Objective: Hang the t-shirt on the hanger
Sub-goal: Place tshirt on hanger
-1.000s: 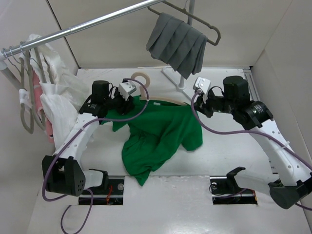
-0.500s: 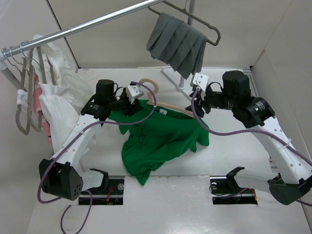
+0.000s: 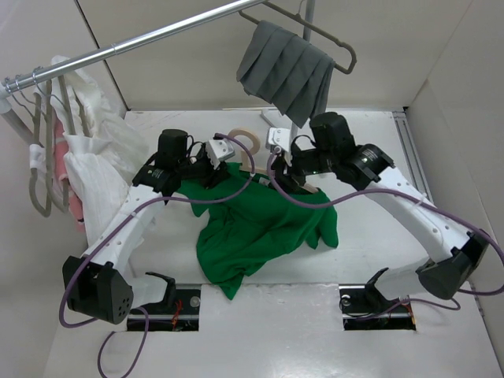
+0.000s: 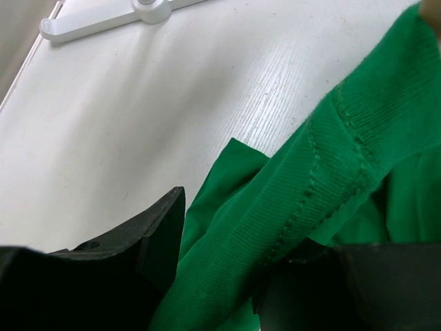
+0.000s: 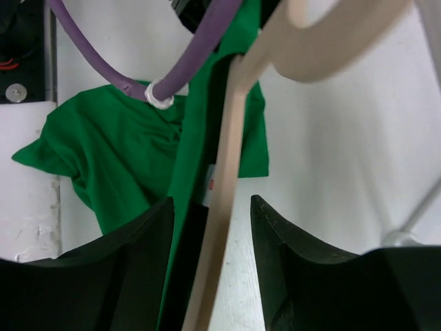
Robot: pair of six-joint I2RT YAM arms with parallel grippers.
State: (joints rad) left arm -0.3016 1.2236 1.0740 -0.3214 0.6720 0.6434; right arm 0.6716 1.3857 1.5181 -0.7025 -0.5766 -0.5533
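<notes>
The t-shirt [image 3: 260,224] was seen crumpled in the middle of the top view. Its edge was pinched in the left claw [image 4: 227,241] and held up, likely so the hanger [image 5: 224,172] could be slid in. The right claw [image 5: 212,207] was held wide around the hanger's arm. Both arms were stretched forward, wrists turned inward.

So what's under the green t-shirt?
White table shows around the t-shirt, and the hanger hook pokes out at its far edge. How far the hanger runs beneath the cloth is covered.
</notes>
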